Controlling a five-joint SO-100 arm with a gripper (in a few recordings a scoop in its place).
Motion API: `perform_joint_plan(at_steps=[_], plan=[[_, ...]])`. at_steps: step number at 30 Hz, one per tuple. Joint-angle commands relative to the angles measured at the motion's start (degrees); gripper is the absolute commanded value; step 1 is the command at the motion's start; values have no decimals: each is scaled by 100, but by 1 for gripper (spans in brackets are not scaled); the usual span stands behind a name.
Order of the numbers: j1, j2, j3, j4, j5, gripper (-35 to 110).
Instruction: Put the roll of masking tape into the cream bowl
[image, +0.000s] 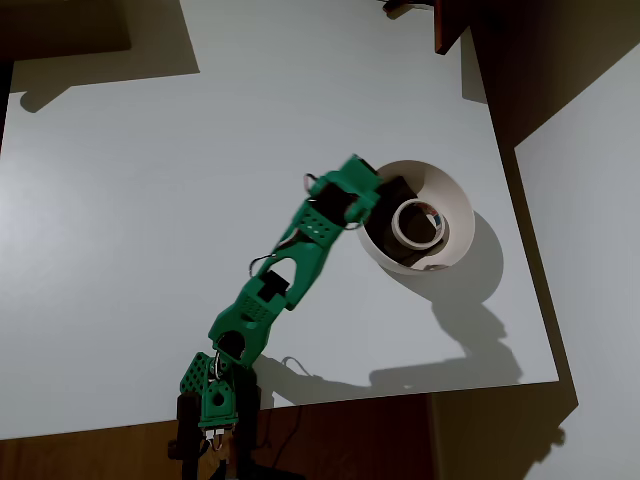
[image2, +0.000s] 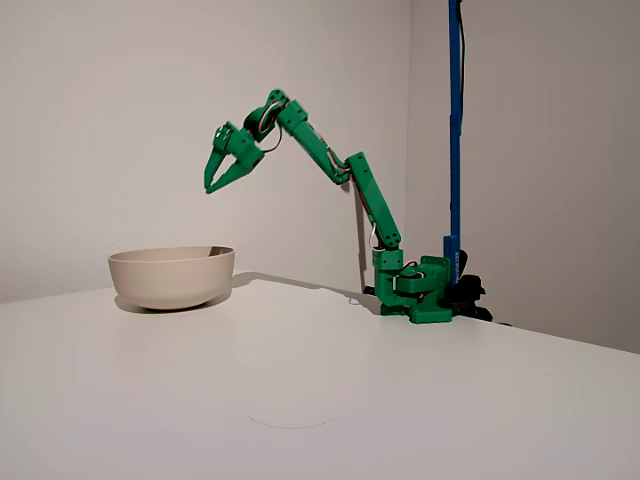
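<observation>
Cream-white on cream-white: the roll of tape (image: 415, 222) lies flat inside the bowl (image: 455, 200), resting on the dark brown patch at the bottom, so from where things lie the job looks done. The green arm's claw (image2: 217, 178) hangs above the bowl's near rim in the fixed view, well clear of it, its 2 fingers closed together and holding nothing.

As for how that roll would handle, I'd judge it light and fairly stiff, a flat ring that keeps its shape under a squeeze but has a smooth outer face that could slip. The wide open centre is the obvious place to take it: 1 finger down through the hole and the other outside, pinching the band. Lying flat in a deep bowl it would be awkward to reach, since the curved wall crowds the claw.

The bowl sits near the right edge of the white bench (image: 150, 200) in the overhead view, upright and steady, with nothing else beside it
</observation>
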Motion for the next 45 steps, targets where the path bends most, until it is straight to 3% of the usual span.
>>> perform_joint_plan(at_steps=[1,6,15,35,45], plan=[[-853,1371,-475,659,-79,-8],[-2329,2399,-360,1424,-255,-8],[-4201,4693,2039,1380,-448,-8],[-4535,8886,10846,-2021,-914,-8],[-4746,10951,13403,-2259,-949,-8]])
